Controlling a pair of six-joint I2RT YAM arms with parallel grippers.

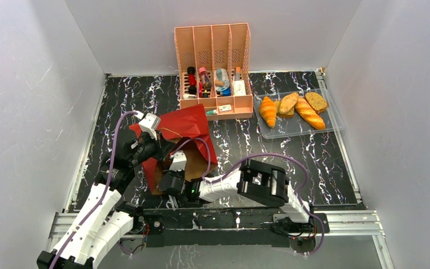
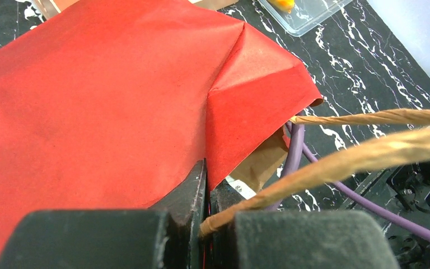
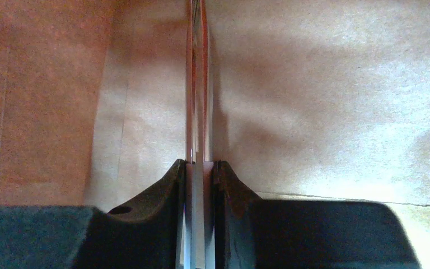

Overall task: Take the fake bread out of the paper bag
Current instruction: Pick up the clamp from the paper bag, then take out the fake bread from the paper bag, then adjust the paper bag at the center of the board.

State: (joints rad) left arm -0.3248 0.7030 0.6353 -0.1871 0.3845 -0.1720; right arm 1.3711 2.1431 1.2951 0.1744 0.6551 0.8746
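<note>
Red-and-brown paper bag [image 1: 187, 126] lies on the worktop [image 1: 246, 145]; left fingers [image 2: 187, 193] pinch its edge and handle [image 2: 341, 162]; right fingers [image 3: 165, 196], inside it, squeeze a pair of metal tongs.

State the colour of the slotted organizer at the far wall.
Salmon pink organizer; best in the top external view.
</note>
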